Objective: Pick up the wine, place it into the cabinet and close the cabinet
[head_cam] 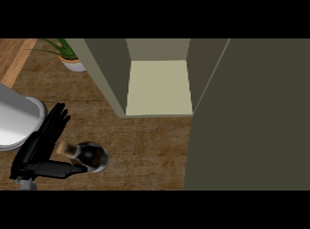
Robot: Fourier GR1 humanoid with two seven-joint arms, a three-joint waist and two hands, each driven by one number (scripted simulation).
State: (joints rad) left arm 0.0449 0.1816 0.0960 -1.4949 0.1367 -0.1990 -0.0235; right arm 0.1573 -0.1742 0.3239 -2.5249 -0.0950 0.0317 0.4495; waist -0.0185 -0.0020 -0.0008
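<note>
The wine bottle [91, 156] is dark with a tan cork top and stands on the wooden counter at the lower left, seen from above. My left hand [42, 145] is just left of it, fingers straight and pointing away from me. Its thumb reaches out under the bottle's near side and seems to touch it, but nothing is curled round the bottle. The cabinet [159, 87] stands open beyond, showing a pale shelf between dark olive walls. Its door [263, 116] fills the right side of the view. My right hand does not show.
A large grey-white cylinder [6, 120] lies at the left edge, close to my hand. A potted plant [68, 56] stands at the back left beside the cabinet. Bare counter [151, 147] lies between the bottle and the cabinet opening.
</note>
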